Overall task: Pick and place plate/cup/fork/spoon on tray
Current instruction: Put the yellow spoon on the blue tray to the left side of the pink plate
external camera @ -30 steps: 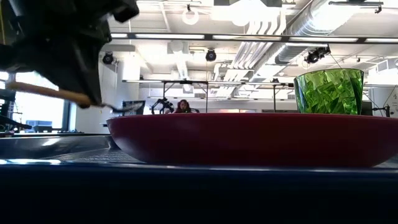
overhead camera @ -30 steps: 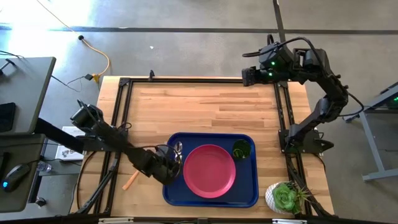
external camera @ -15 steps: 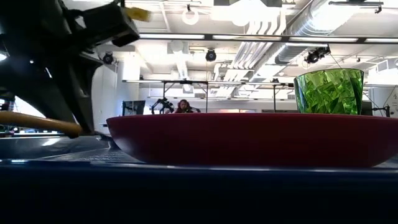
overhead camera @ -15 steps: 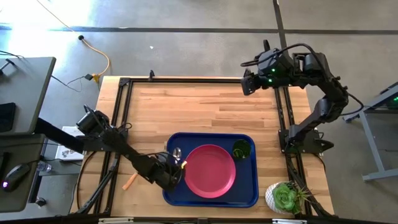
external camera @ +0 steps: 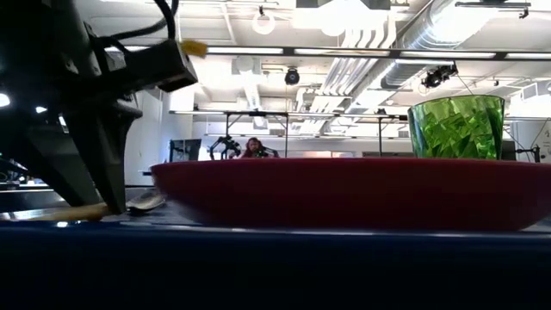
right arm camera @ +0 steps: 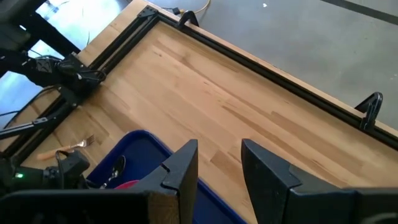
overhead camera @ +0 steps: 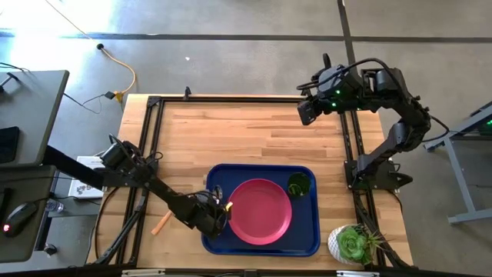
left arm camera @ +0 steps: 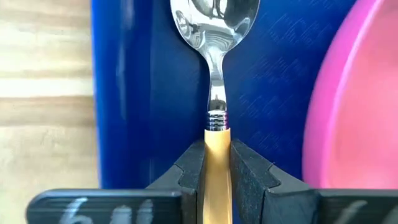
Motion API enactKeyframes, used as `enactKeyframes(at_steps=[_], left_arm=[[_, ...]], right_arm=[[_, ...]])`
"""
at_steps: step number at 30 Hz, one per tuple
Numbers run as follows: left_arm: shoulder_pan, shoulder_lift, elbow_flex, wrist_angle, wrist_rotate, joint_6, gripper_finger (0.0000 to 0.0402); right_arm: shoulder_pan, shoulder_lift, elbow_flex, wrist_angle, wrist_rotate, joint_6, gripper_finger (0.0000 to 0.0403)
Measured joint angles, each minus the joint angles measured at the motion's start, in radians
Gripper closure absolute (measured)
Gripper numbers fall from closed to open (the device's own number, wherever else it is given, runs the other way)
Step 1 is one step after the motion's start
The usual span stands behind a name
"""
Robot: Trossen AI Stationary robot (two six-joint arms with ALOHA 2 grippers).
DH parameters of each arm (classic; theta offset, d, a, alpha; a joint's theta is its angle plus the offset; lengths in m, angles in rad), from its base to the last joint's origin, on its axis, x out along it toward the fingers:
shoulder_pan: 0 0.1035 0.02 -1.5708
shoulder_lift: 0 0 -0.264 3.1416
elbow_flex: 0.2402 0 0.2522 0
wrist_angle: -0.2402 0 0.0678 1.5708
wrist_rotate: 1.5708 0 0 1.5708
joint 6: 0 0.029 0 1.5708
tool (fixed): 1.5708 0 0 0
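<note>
Spoon [left arm camera: 215, 74]: clamped by its yellow-orange handle in the left gripper [left arm camera: 216, 163], lying low over the tray [overhead camera: 307, 245] floor in the strip between the left rim and the plate [overhead camera: 258, 211]; in the low view the bowl looks to be touching or nearly touching the floor.
Left gripper: jaws together on the handle, set at the tray's left side, close beside the plate.
Plate: on the tray, roughly central.
Cup [overhead camera: 298, 185]: on the tray, just beyond the plate's right edge.
Fork [overhead camera: 161, 224]: on the table [overhead camera: 254, 131] left of the tray, not yet placed.
Right gripper [right arm camera: 217, 163]: fingers apart, holding nothing, raised over the table's far right corner, waiting.
Step in hand: setting the spoon down, as I judge it.
Risk: the strip is narrow, so opening the jaws or lifting away at an angle could nudge the plate or drag the spoon against the rim.
Risk: if the bowl is off the floor at release, the spoon may tip or roll.
</note>
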Motion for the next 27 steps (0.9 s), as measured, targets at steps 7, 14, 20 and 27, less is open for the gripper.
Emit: enactKeyframes(at_steps=[7, 14, 20, 27], left_arm=[[0.000, 0.002, 0.000, -0.019, 0.031, 0.026, 0.0356], [0.001, -0.003, -0.001, -0.022, 0.036, 0.060, 0.0356], [0.001, -0.003, -0.002, -0.026, 0.043, 0.060, 0.0355], [0.002, -0.003, -0.002, -0.021, 0.047, 0.054, 0.0335]], right_arm=[[0.000, 0.000, 0.000, 0.000, 0.000, -0.021, 0.0289], [0.000, 0.000, 0.000, 0.000, 0.008, -0.020, 0.0289], [0.000, 0.000, 0.000, 0.001, 0.007, -0.013, 0.0289], [0.000, 0.000, 0.000, 0.000, 0.002, -0.011, 0.0289]])
